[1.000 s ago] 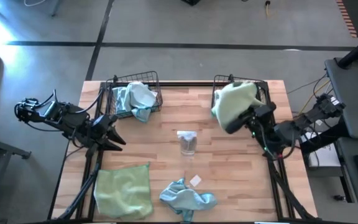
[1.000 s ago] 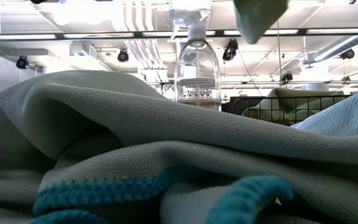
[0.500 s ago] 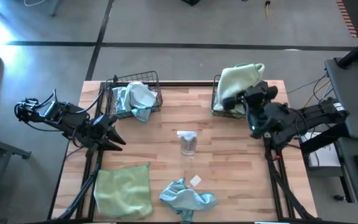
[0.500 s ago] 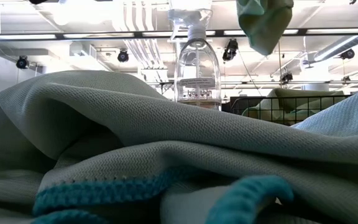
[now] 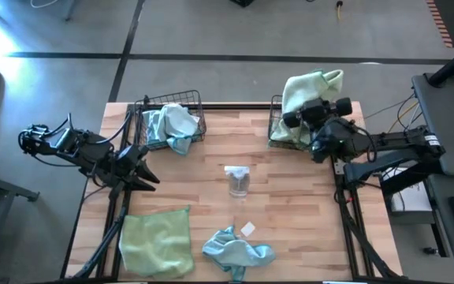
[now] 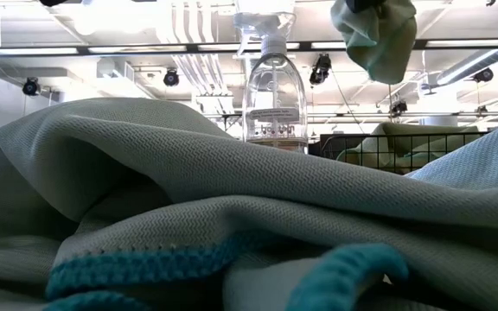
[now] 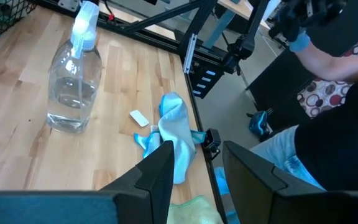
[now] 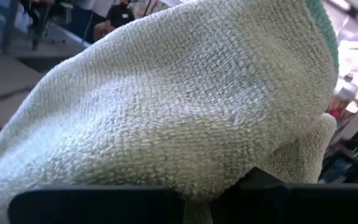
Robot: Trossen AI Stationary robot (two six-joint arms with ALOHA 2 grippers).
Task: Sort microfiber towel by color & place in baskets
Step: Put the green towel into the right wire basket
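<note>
My right gripper (image 5: 299, 117) is shut on a pale green microfiber towel (image 5: 309, 91), held high over the right basket (image 5: 274, 126) at the table's far right. That towel shows at the top of the low view (image 6: 375, 36) and fills the right wrist view (image 8: 166, 106). The left basket (image 5: 172, 120) holds light blue towels. A second pale green towel (image 5: 156, 241) lies flat near the front left, and a crumpled light blue towel (image 5: 239, 252) lies beside it. My left gripper (image 7: 197, 180) hangs open above the table's left side (image 5: 144, 175). My right gripper pinches a bunched fold of the pale green towel (image 8: 229, 180) between its two fingers, which lie about level and come from the table's right. The cloth drapes over the fingers and hides the place of contact. The towel hangs slack, lifted clear of basket and table.
A clear spray bottle (image 5: 237, 180) stands at the table's middle, with a small white tag (image 5: 247, 229) lying near it. In the low view the blue towel (image 6: 232, 225) fills the foreground. A person (image 7: 334, 56) sits beyond the table's edge in the left wrist view.
My right gripper has swung toward the table's far edge and rolled about its own axis, staying shut on the pale green towel. The towel has gone with it, from over the basket's near side to over its far side, still lifted clear.
</note>
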